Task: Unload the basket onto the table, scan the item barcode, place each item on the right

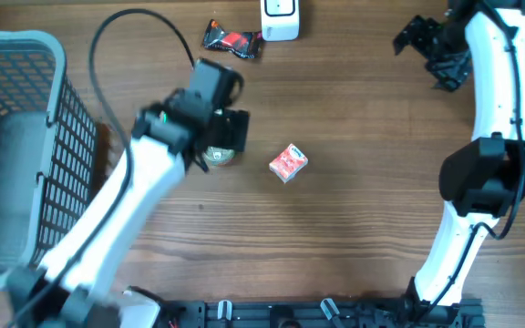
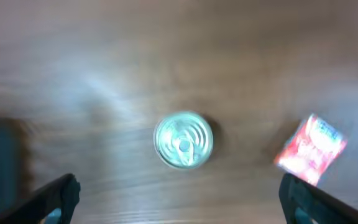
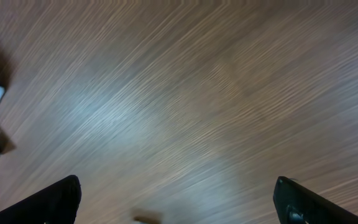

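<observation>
Now left hand (image 2: pixel 179 198) hangs spread wide over the can (image 2: pixel 183 140); right hand (image 3: pixel 176 200), also apart, near the far-right tabletop (image 1: pixel 354 237) corner.

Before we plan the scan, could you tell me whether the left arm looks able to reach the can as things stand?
Probably yes: the left arm's fingers stand wide open right above the can, nothing lies between, and the red box sits apart.

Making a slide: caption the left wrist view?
Open left gripper above an upright tin can on the wooden table, red packet nearby.
</observation>
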Robot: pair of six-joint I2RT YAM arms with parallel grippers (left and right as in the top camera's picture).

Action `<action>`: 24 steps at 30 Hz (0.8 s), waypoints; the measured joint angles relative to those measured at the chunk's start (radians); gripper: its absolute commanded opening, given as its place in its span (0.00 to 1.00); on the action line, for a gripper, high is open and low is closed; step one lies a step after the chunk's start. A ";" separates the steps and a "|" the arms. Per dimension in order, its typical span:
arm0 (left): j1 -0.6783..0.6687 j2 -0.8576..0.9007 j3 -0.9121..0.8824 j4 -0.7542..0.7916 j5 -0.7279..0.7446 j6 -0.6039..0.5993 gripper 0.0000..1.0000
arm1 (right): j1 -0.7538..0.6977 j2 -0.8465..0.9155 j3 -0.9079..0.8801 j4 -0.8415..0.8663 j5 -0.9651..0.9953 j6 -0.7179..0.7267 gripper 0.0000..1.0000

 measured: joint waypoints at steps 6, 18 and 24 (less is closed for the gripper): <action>0.186 0.175 -0.002 -0.079 0.272 0.276 1.00 | 0.002 0.000 0.000 0.027 0.000 -0.040 1.00; 0.223 0.268 -0.004 -0.024 0.441 0.437 1.00 | 0.029 0.000 0.000 0.047 0.000 -0.048 1.00; 0.198 0.270 -0.005 0.057 0.427 0.589 1.00 | 0.029 0.000 0.000 0.045 0.000 -0.048 1.00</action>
